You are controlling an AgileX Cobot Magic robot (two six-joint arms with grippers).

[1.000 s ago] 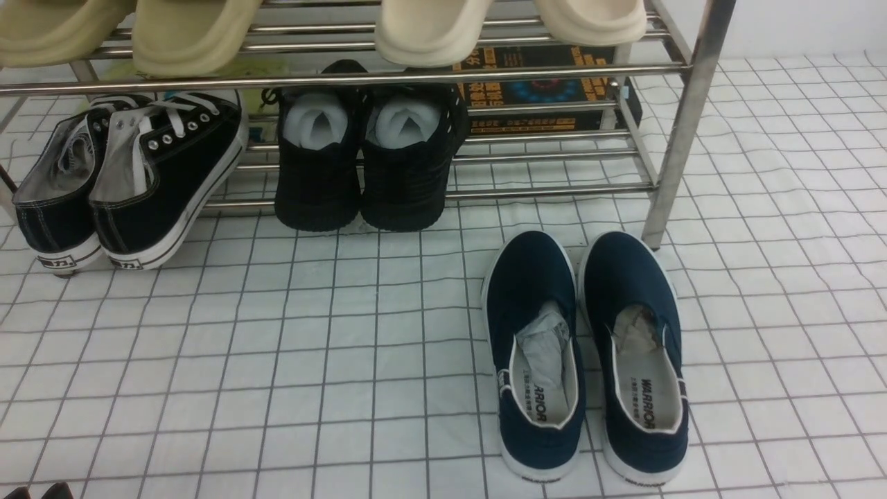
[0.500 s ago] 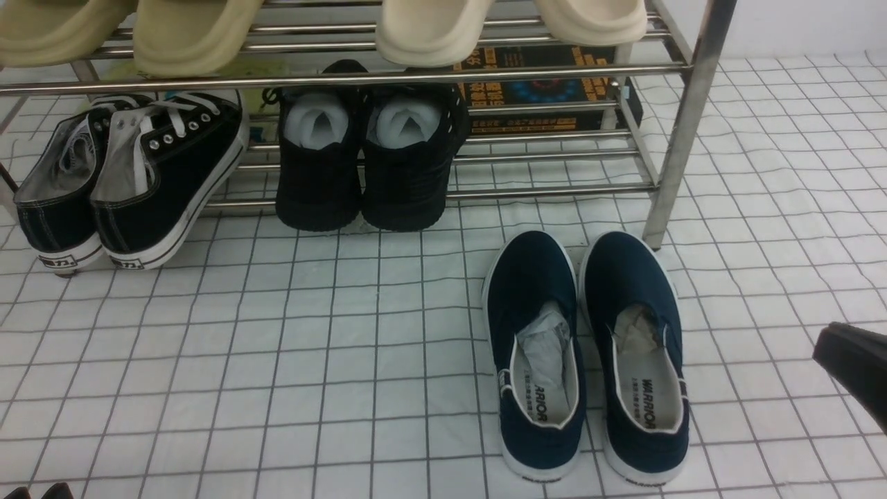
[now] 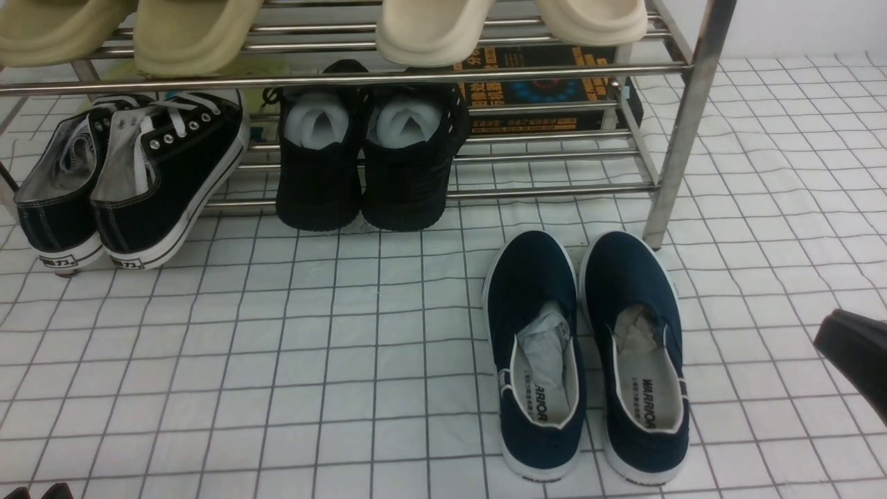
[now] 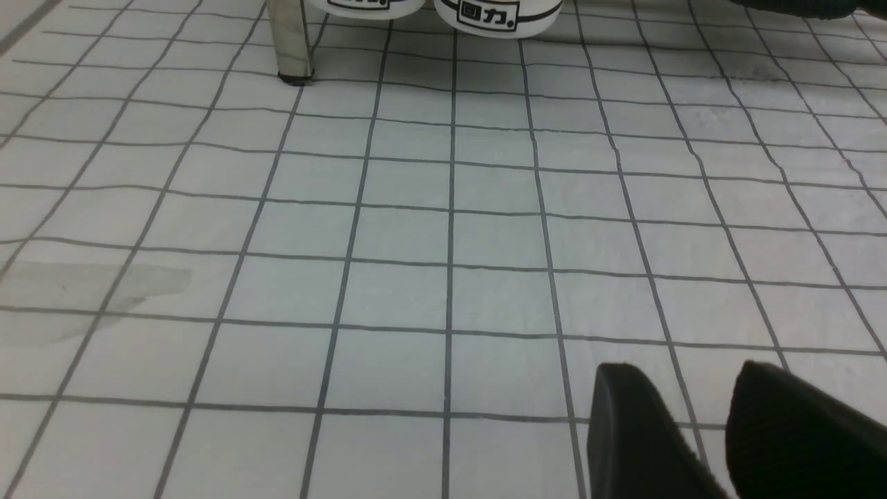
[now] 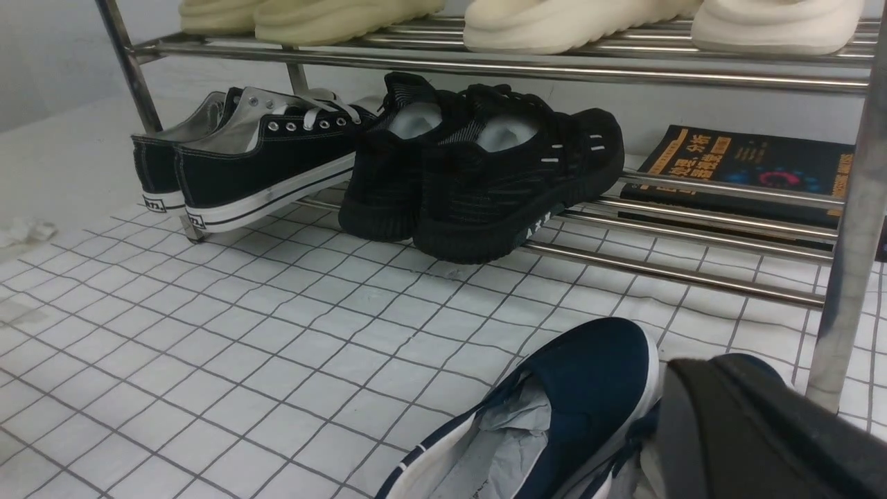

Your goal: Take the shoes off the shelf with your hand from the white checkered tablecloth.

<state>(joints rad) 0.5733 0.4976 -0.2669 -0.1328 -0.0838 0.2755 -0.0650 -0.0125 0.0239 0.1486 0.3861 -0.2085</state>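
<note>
On the white checkered tablecloth [image 3: 277, 360], the navy shoes [image 3: 533, 277] sit side by side off the shelf [image 3: 682, 125]. Their toes are just in front of its right leg and their heels are on the near side, with crumpled paper in both openings.

Behind them past the lower bars lies a book [image 3: 540, 90]. The all-black shoes [image 3: 367, 180], stuffed with white paper, are in the middle, and the black lace-up sneakers [image 3: 152, 180] are at the left, heels hanging over the front bar. Yellowish slippers [image 3: 187, 34] and cream slippers [image 3: 429, 28] fill the upper tier.

The right gripper [image 3: 856, 357] pokes in at the right edge, closed and holding nothing, with bare cloth between it and the right shoe. The shelf leg stands close by that shoe's toe. The left gripper [image 4: 693, 388] hangs low at the near left, its fingers narrowly parted over the cloth.

Only the front view shows the "WARRIOR" insoles. The right wrist view shows the black shoes side-on, and there the dark finger overlaps a navy shoe; whether they touch I cannot tell. The left wrist view shows mostly cloth, a leg's foot and white sneaker heels.
</note>
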